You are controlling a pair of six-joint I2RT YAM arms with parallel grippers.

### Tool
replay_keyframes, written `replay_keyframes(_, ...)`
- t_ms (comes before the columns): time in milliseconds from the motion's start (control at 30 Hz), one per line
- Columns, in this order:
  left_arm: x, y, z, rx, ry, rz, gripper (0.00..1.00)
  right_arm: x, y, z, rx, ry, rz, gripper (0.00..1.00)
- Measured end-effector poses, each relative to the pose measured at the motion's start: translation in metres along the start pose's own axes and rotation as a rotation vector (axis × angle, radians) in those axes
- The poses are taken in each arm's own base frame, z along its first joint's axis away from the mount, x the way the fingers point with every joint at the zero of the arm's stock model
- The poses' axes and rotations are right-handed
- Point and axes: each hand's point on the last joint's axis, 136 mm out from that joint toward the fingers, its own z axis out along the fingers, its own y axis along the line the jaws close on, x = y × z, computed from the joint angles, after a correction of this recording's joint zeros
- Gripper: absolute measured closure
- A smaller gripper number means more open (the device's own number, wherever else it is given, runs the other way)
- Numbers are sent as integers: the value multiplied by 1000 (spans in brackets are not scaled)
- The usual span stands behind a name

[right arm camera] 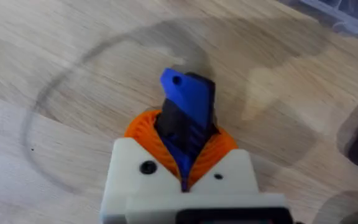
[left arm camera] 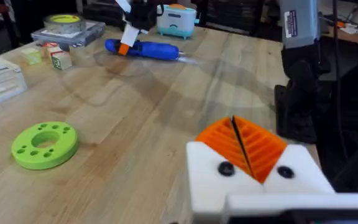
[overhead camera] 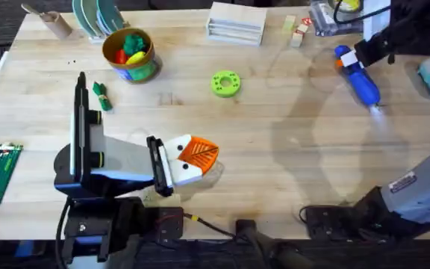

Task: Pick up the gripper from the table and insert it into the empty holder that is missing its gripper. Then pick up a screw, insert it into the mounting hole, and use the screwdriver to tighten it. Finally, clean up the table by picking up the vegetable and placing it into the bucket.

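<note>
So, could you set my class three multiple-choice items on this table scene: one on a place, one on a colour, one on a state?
1. Where does the vegetable lie?
A. On the table, outside the bucket
B. Inside the bucket
C. On a plate

2. What colour is the round ring?
A. Red
B. Lime green
C. Blue

3. How is the right pincer?
A. Open and empty
B. Shut on the ring
C. Shut on the screwdriver

Answers:
1. A, since the overhead view shows it on bare wood beside the bucket.
2. B, as seen in both the overhead and left wrist views.
3. C, because the right wrist view shows the blue tool clamped between the orange pads.
</note>
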Motion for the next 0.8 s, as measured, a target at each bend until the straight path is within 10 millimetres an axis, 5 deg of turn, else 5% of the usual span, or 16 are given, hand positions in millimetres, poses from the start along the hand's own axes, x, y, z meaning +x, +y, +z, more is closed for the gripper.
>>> replay_keyframes(233, 0, 0, 0, 0, 0, 0, 997, 0, 1, -2, -1, 1, -1, 960)
replay_keyframes(367, 0, 0, 0, 0, 0, 0, 997, -10, 1, -21, 20, -25, -6, 960)
replay_keyframes(800, 0, 0, 0, 0, 0, 0, 997, -79, 14, -172, 194, -335, 103, 960)
